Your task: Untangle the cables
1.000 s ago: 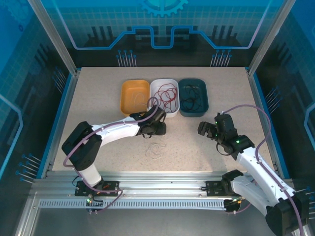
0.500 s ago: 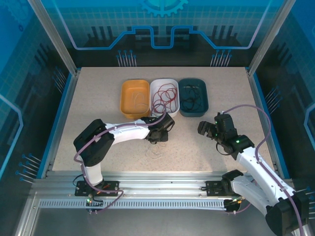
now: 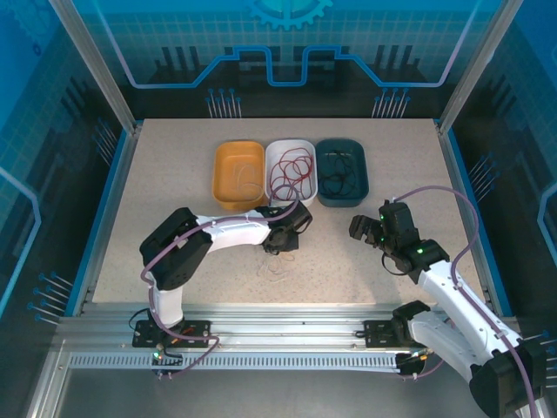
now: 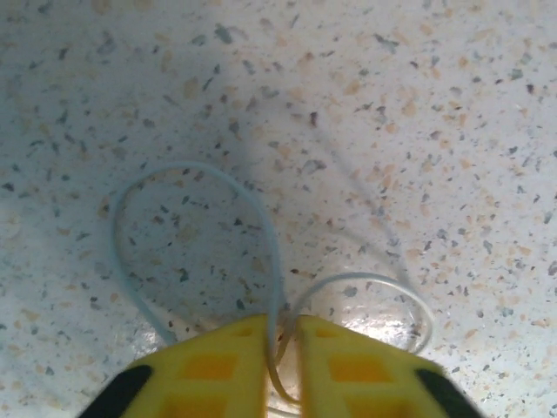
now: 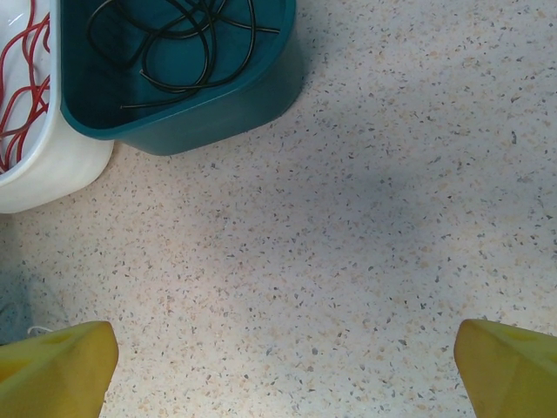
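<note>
Bins stand three in a row on the table point(image 3: 174, 174) toward 12 o'clock in the top view, side by side: the orange bin point(image 3: 238, 173) at the 9 o'clock end, the white bin point(image 3: 280, 148) in the middle and the teal bin point(image 3: 341, 202) at the 3 o'clock end. The red cable point(image 3: 291, 171) lies in loose loops inside the white bin. The black cable point(image 5: 191, 43) lies coiled inside the teal bin, well within its walls. What the orange bin holds is too faint to tell. The pale cable point(image 4: 178, 165) lies on bare table at 6 o'clock of the white bin, outside every bin, in two open loops. The left gripper point(image 4: 280, 335) is down on it, its yellow fingers point(image 4: 209, 366) pressed nearly together with the pale strand pinched between them. The right gripper point(image 3: 365, 228) hangs at 5 o'clock of the teal bin over bare table, spread wide and holding nothing.
</note>
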Controlling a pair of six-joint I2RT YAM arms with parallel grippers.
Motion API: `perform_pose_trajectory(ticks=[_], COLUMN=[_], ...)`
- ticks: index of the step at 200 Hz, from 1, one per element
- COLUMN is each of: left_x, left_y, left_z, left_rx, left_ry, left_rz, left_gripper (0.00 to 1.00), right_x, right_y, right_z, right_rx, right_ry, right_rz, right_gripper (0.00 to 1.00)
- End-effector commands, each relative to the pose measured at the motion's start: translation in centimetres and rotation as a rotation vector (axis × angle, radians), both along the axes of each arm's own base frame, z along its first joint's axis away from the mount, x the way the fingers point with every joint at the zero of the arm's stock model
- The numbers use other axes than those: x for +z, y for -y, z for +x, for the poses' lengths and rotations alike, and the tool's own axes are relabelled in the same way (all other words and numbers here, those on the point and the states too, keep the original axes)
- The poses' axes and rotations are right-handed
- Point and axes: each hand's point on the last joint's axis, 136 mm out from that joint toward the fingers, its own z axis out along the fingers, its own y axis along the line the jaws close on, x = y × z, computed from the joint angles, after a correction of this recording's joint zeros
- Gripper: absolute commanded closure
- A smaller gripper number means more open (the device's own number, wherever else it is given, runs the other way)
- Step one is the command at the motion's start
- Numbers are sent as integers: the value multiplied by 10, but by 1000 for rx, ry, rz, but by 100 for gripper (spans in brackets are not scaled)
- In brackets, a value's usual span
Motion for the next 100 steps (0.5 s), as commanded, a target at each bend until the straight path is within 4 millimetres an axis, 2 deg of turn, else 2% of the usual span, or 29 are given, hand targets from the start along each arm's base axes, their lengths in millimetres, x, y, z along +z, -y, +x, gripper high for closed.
perform_pose_trajectory(ticks=[1, 17, 39, 70, 100], left_x=[11, 26, 53, 105, 153], left_y=[0, -1, -1, -2, -15], left_z=[11, 14, 17, 17, 17], left_rx=[4, -4, -39, -107, -126], left_ry=[48, 91, 147, 255, 376], left_rz=[18, 7, -14, -72, -95], left_gripper=[92, 98, 100, 100, 100], right_x=[-3, -2, 5, 7, 2], right_y=[-3, -5, -12, -14, -16], right_z=[-1, 0, 5, 8, 9], right_rx=[0, 4, 28, 34, 41], right_ry=[-3, 0, 30, 41, 22], right_rz=[22, 31, 62, 63, 62], right_gripper=[0, 0, 0, 0, 0])
